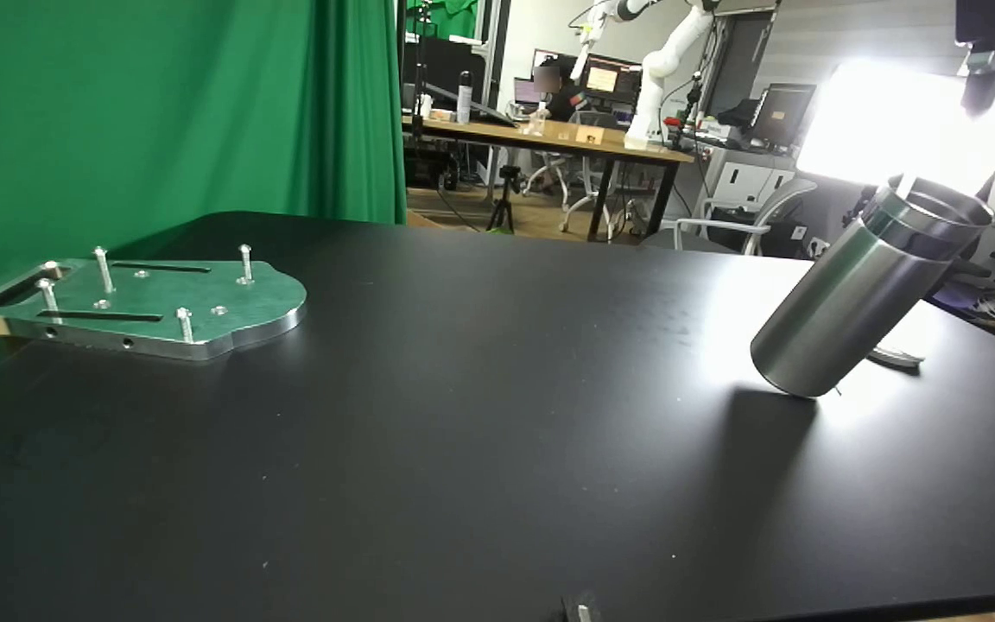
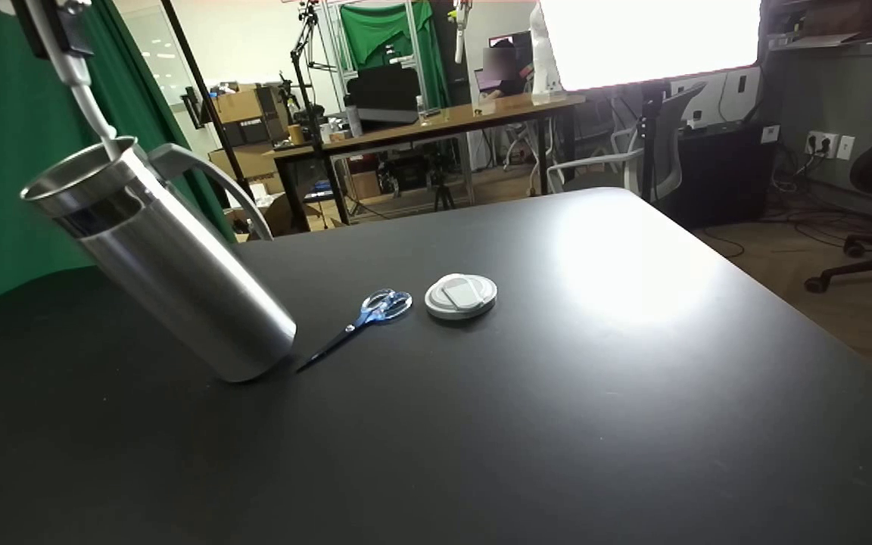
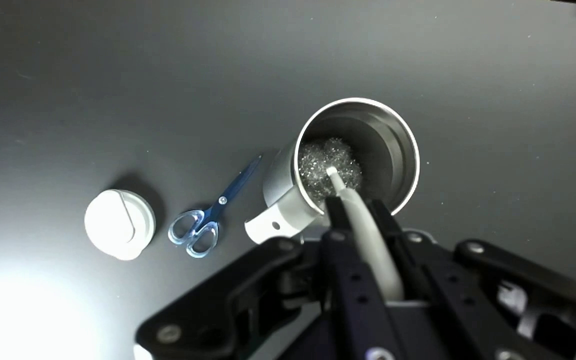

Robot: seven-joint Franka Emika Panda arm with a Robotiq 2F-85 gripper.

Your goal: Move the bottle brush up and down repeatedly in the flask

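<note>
So the gripper (image 3: 359,209) has the brush (image 3: 368,236) pinched, up above the tilted flask (image 2: 182,274); bristles (image 3: 322,162) are down inside the flask, can't really tell how deep.

Readable text: none in any view.
Lit monitor (image 1: 611,79): in an exterior view, far behind the bottle brush (image 3: 370,240); content too small to read.
Darker monitor (image 1: 781,115): in an exterior view, also far behind the bottle brush; a small bright area, unreadable.
White rectangle (image 2: 770,134): in an exterior view, on a dark cabinet (image 2: 731,174) well apart from the bottle brush; whether it bears print cannot be told.
</note>
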